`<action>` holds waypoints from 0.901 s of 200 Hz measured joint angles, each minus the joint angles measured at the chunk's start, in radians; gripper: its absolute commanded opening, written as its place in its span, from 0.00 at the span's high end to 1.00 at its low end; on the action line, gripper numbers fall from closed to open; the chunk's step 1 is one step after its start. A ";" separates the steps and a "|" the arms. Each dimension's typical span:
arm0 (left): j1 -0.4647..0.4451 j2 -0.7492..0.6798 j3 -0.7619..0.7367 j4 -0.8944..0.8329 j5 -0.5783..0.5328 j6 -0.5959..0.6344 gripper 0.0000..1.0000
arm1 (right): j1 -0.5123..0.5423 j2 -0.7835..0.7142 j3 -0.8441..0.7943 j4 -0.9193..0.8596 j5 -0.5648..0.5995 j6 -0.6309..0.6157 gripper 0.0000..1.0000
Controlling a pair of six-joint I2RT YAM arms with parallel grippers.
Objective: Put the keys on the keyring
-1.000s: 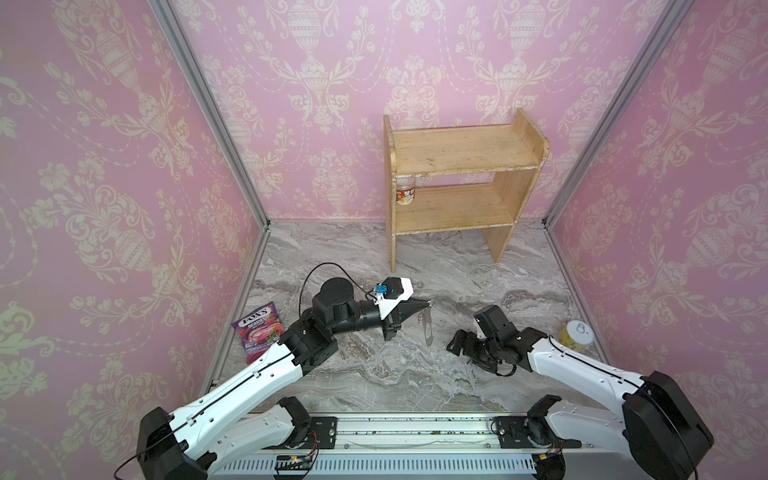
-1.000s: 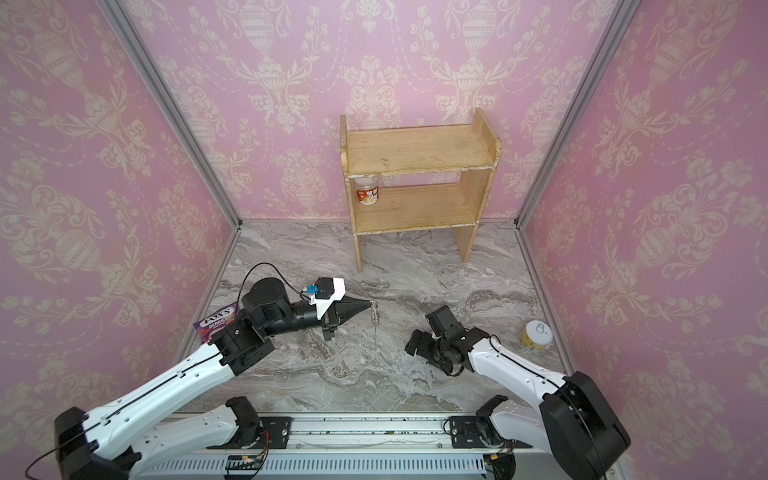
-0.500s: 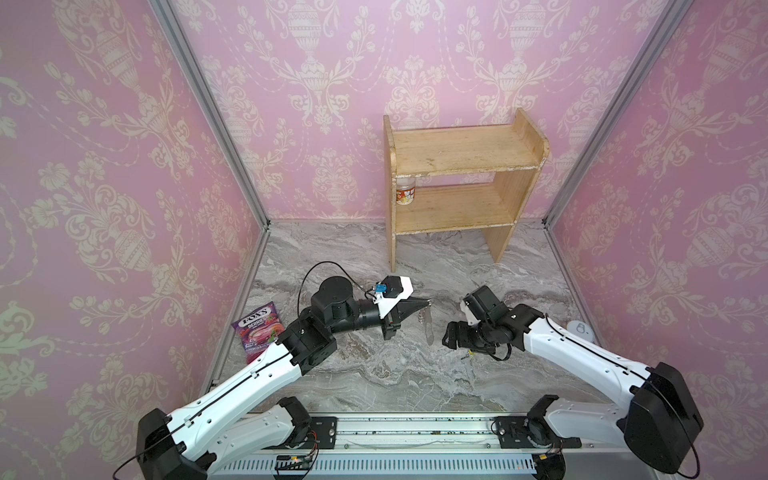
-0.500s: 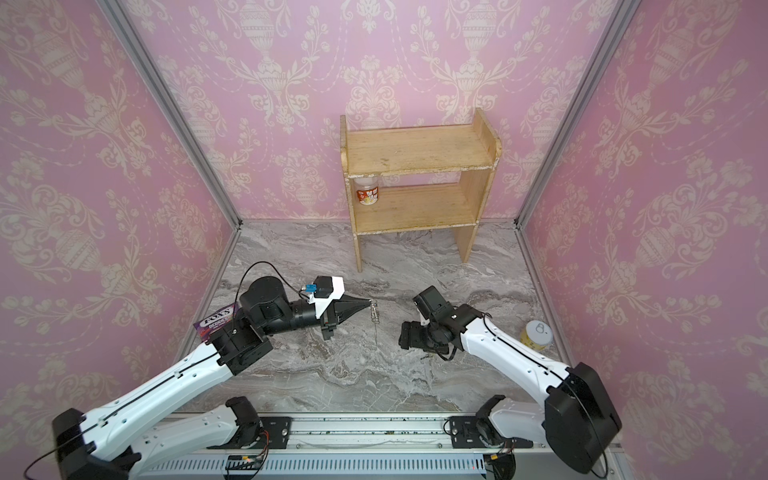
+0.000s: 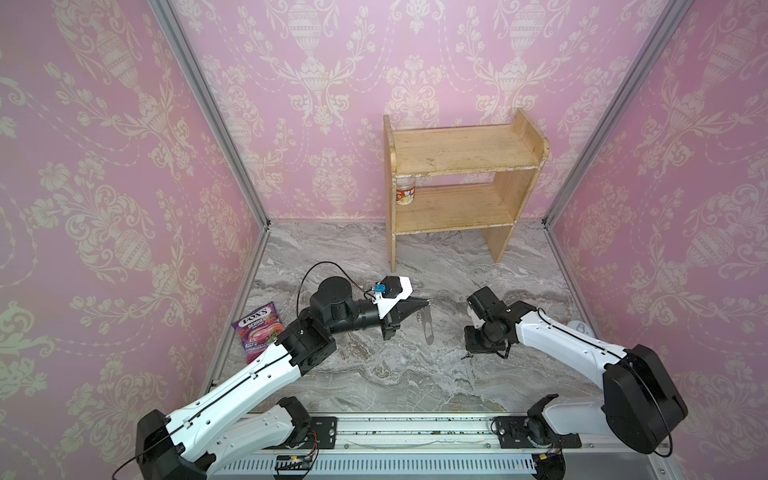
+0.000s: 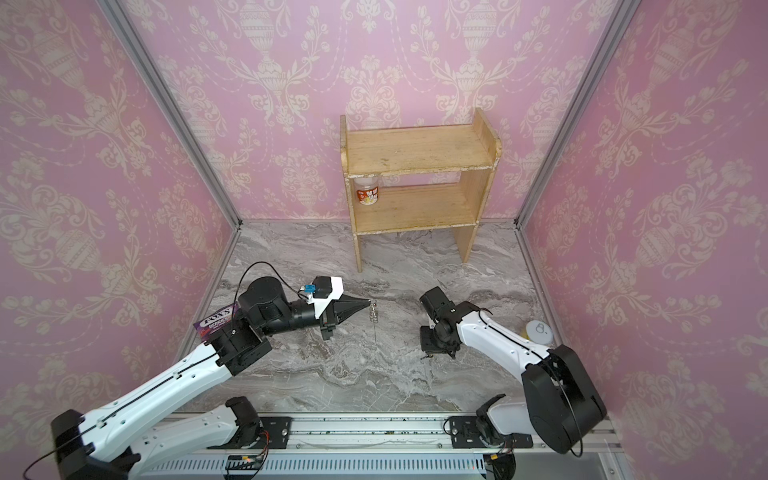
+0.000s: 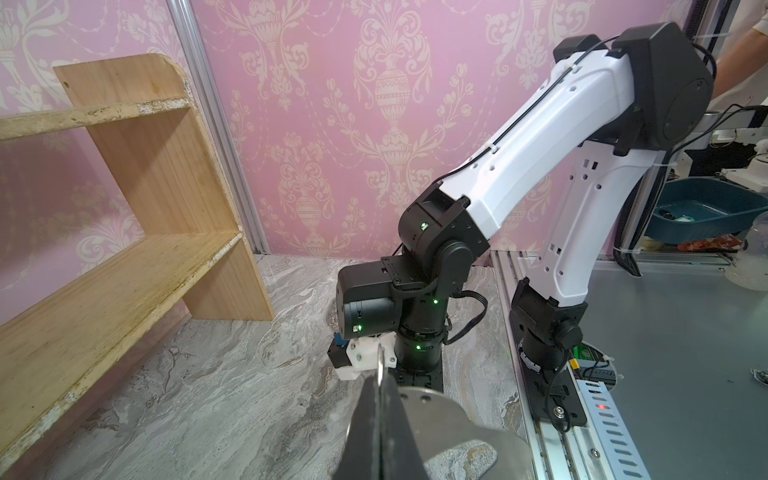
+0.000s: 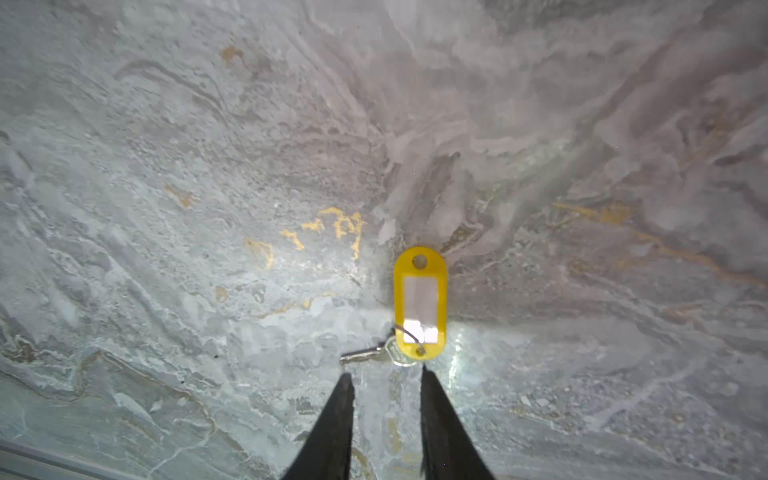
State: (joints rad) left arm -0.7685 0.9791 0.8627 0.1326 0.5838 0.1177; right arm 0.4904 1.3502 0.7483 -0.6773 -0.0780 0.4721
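Silver-grey metal keyring (image 5: 428, 329), a flat plate with small rings, hangs over the marble table (image 5: 374, 374) from the left gripper (image 5: 425, 303), which is clenched on its upper end. We find the keys (image 8: 420, 316) flat on the table under the right arm (image 5: 561, 337): a yellow tag (image 8: 420, 286) with a white window, joined to a small key (image 8: 362, 354). The left arm (image 5: 257, 374) reaches level toward the middle. The right gripper (image 8: 385, 372) points down at the table, jaws parted, tips just short of the key.

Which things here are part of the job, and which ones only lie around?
For the job:
- keys
- keyring, held by the left claw
- right claw, open beside the keys

Only lying around:
- candy bag
- wooden shelf
- jar on its lower board
- small lidded tub
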 measured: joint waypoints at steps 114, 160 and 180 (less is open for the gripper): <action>0.000 -0.005 0.000 -0.003 -0.014 0.000 1.00 | 0.000 0.055 -0.021 0.076 0.001 -0.002 0.68; 0.000 -0.005 0.000 -0.008 -0.014 0.000 1.00 | 0.000 0.055 -0.024 0.090 0.001 -0.007 0.86; 0.000 -0.005 0.000 -0.011 -0.014 0.000 1.00 | 0.000 0.055 -0.028 0.090 -0.003 -0.004 0.94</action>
State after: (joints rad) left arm -0.7685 0.9745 0.8627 0.1215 0.5697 0.1177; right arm 0.4904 1.4052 0.7204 -0.5877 -0.0811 0.4679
